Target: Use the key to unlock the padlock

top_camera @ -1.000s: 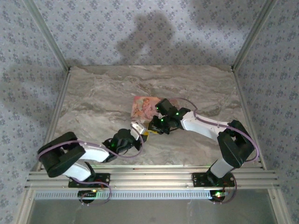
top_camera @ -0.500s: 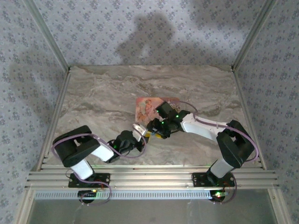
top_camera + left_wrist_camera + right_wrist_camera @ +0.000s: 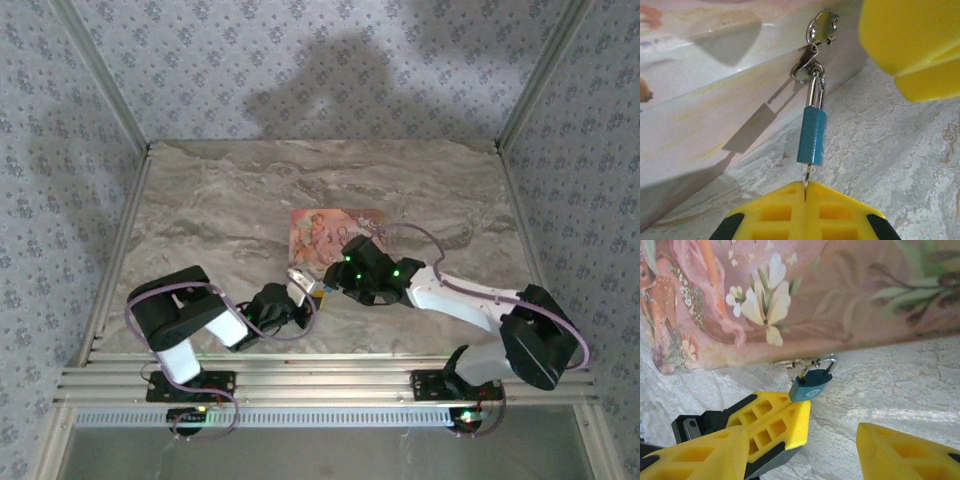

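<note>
The left gripper (image 3: 805, 194) has its yellow fingers pressed flat together, pinching the key (image 3: 806, 176) between the tips. Only a thin pale sliver of the key shows above the fingers. That sliver runs straight up into the underside of the padlock (image 3: 811, 135), so key and lock are in contact. The padlock has a blue body and hangs below its bright metal shackle (image 3: 815, 90). The shackle is hooked through the small clasp (image 3: 820, 26) on the near side wall of the box (image 3: 840, 290). In the right wrist view the lock body sits tilted against the tip of the left gripper, just beside the lower edge of the box. The right gripper (image 3: 804, 437) stands with its fingers spread wide and grips nothing. One finger (image 3: 705, 452) lies beside the left gripper, and the other finger (image 3: 905, 450) is well apart on the far side of it. The box is pink with printed flowers. It rests flat on the marble-patterned table (image 3: 900, 165), near the middle of the surface in the top view.
</note>
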